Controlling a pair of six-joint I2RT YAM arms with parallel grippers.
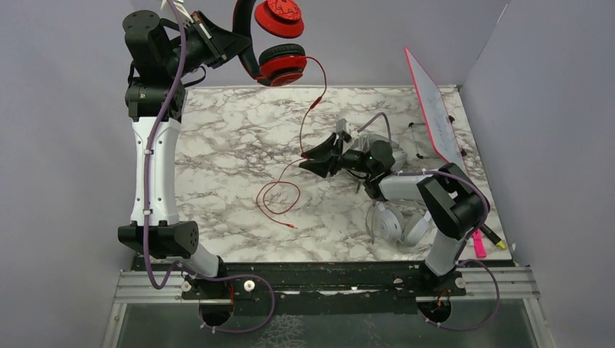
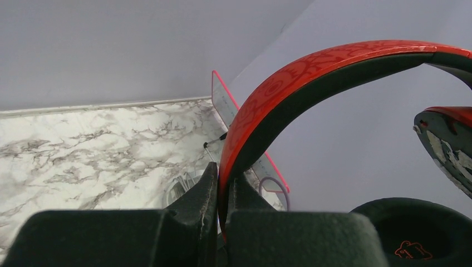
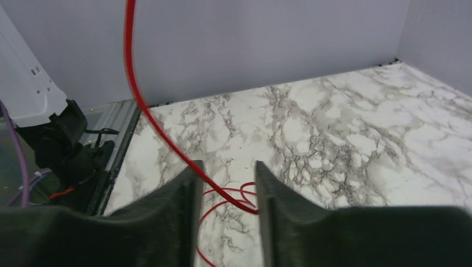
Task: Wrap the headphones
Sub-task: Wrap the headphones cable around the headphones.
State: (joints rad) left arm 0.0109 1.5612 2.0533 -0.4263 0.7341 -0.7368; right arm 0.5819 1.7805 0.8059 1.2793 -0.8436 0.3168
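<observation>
The red-and-black headphones (image 1: 279,43) hang high above the table's back edge. My left gripper (image 1: 236,45) is shut on their headband (image 2: 311,67), which is pinched between the fingers in the left wrist view (image 2: 224,172). Their red cable (image 1: 313,101) drops from the lower ear cup to the marble table and ends in loose loops (image 1: 279,197). My right gripper (image 1: 308,158) hovers low over mid-table. Its jaws stand apart, and the slack cable (image 3: 146,111) crosses the gap between the fingers (image 3: 227,169) without being pinched.
A white-silver headset (image 1: 391,221) lies on the table under my right arm. A red-framed whiteboard (image 1: 435,109) leans against the right wall. A pink marker (image 1: 479,243) and a yellow-tipped one (image 1: 497,239) lie at the near right edge.
</observation>
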